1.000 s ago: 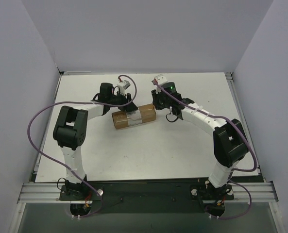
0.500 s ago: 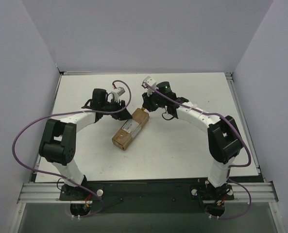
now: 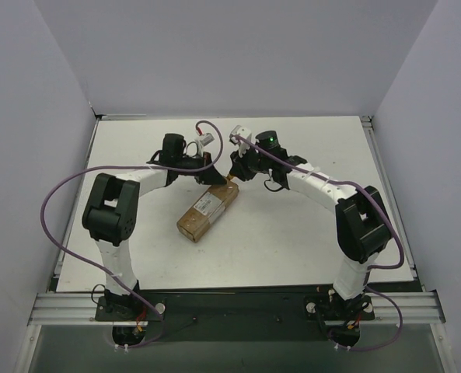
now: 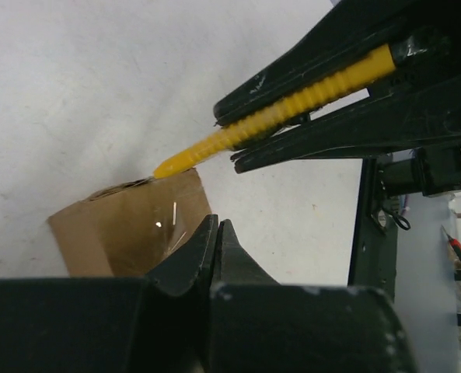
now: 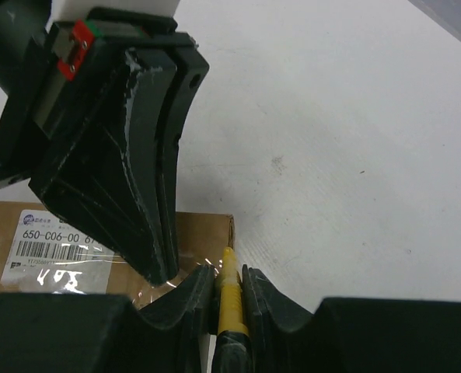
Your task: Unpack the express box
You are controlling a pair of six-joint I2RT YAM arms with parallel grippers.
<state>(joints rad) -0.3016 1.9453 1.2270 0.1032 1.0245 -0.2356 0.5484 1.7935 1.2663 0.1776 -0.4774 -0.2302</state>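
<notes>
The express box [image 3: 207, 210], a small elongated brown cardboard carton with a white printed label, had swung within the last second from lying almost crosswise between the arms to a slant on the white worktop [image 3: 308, 233]. Its far, taped end now sat just under both tool tips and its other end trailed away towards the arm bases. The right tool [image 5: 228, 273] was clamped narrowly on a yellow ribbed utility knife [image 4: 292, 109], whose point sat at the carton's top end edge. The left tool [image 4: 217, 233] had come back in just beside the knife, its fingers pressed together with nothing between them. Whether it touched the tape could not be told. The turn probably lined the taped seam up with the knife. The carton was not yet open, so cutting seemed only about to begin.
</notes>
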